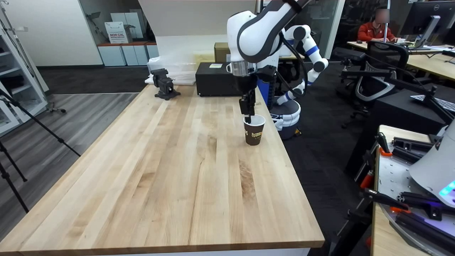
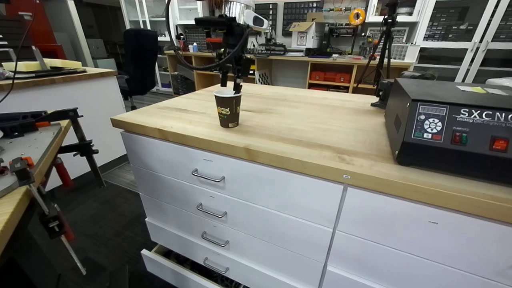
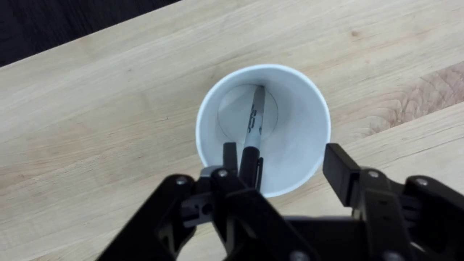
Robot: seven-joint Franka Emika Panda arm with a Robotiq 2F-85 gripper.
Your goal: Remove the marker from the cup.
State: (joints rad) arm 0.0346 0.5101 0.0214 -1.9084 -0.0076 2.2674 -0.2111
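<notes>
Pale wood planks made up the table (image 1: 170, 170), which you had in both exterior views. White drawers (image 2: 256, 184) ran beneath it at six o'clock in an exterior view, the lowest one in sight standing partly out. Your white arm (image 1: 263, 35) slanted down over the wood from about one o'clock in an exterior view. Near the far end sat the black box (image 1: 215, 80), and at nine o'clock from it, not far off, stood the dark vise (image 1: 164, 85).

Your gripper (image 3: 282, 157) pointed down, at about five o'clock from the box, with its two fingers spread wide. Below it the small brown cup (image 2: 229, 112) stood upright on the table, near the edge that showed toward eleven o'clock in the wrist view. Taking its white rim as your dial there, you saw one finger overlap the mouth at eight o'clock, while the other showed just outside the rim at four; how deep the first one reached, you could not tell.

Inside that cup leaned your marker (image 3: 255, 127). Its grey end rested at the bottom near twelve o'clock, and its black cap slanted up toward seven, between the fingers and nearer the one at eight. Your gripper hid the top of the cap, and whether finger and cap touched, you could not tell.
</notes>
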